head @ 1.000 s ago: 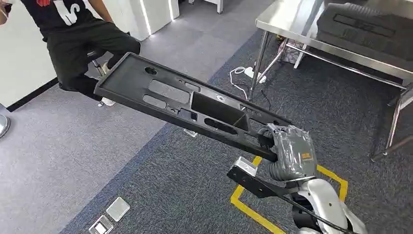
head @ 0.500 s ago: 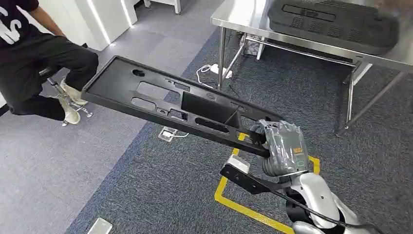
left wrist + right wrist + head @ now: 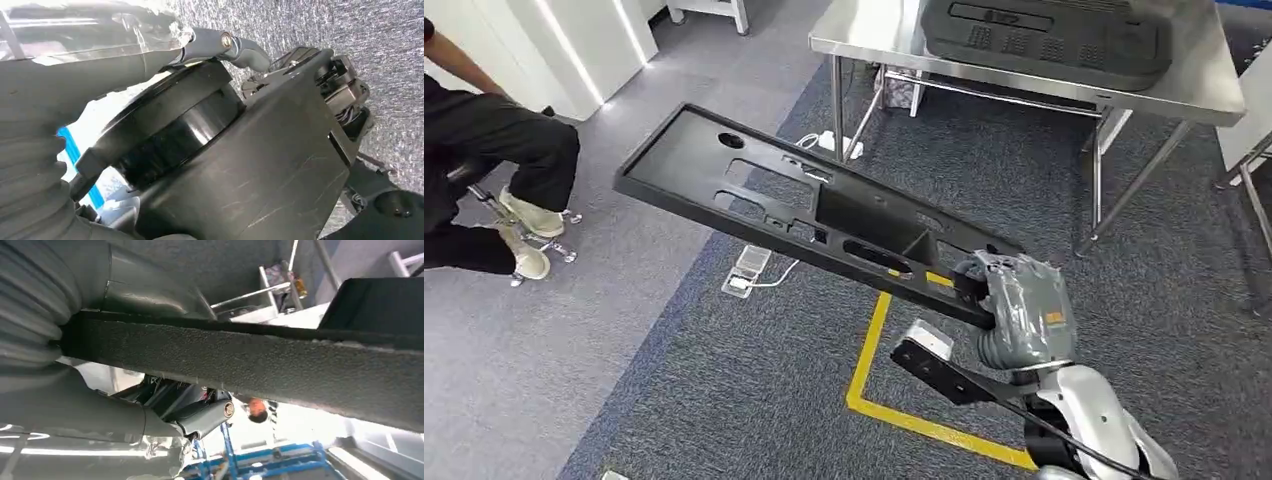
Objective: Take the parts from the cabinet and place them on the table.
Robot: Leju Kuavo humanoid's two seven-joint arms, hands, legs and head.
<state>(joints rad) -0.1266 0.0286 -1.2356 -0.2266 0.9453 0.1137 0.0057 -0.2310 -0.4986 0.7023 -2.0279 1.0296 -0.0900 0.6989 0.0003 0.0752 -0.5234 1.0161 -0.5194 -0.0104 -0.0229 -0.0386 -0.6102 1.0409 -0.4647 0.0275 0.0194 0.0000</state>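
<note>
Right hand [image 3: 1022, 300] grips one end of long black panel [image 3: 794, 205], carried in the air above the carpet.

Right hand's fingers clamped around the panel's near end; in the right wrist view the textured panel edge [image 3: 260, 365] crosses just past the hand [image 3: 100, 365] — thumb wrapped below it; panel stretches away from the hand, up and leftward, tilted, cutouts and a boxed recess along its face; steel table [image 3: 1204, 95] lies beyond the panel's hand end, well apart from it, with another black part [image 3: 1044, 35] lying on top; yellow floor tape [image 3: 874, 400] under the panel's near end; seated person [image 3: 484, 170] off past the panel's far end; left hand [image 3: 75, 100] beside dark robot body — fingers mostly hidden, cannot tell if apart or closed.
</note>
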